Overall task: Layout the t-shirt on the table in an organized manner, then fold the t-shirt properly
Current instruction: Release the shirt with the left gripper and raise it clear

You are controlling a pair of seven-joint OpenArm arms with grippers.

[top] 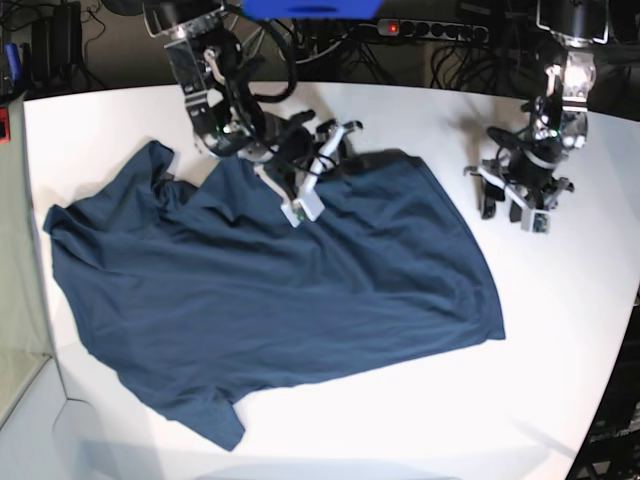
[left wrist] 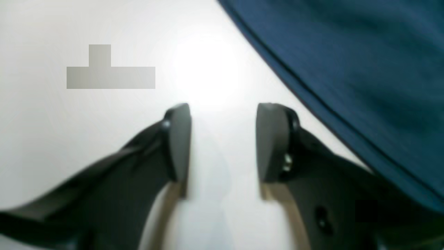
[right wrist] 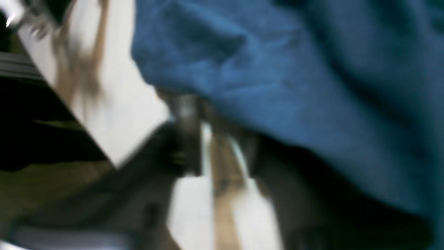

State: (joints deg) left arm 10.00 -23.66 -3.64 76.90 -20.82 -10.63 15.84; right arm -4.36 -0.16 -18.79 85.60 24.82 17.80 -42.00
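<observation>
The dark navy t-shirt (top: 270, 290) lies spread, with wrinkles, over the left and middle of the white table (top: 400, 430). My right gripper (top: 318, 160) is at the shirt's far edge. In the right wrist view, which is blurred, blue cloth (right wrist: 277, 69) drapes over the tips of my right gripper (right wrist: 218, 107), so its grip is unclear. My left gripper (top: 505, 205) is open and empty over bare table, right of the shirt. The left wrist view shows the left gripper (left wrist: 223, 139) with its jaws apart, and the shirt's hem (left wrist: 364, 69) just to their right.
The table's edge (right wrist: 86, 135) runs close on the left of the right wrist view, with dark floor beyond. A power strip and cables (top: 440, 30) lie behind the table. The curved table edge (top: 625, 330) is at the right.
</observation>
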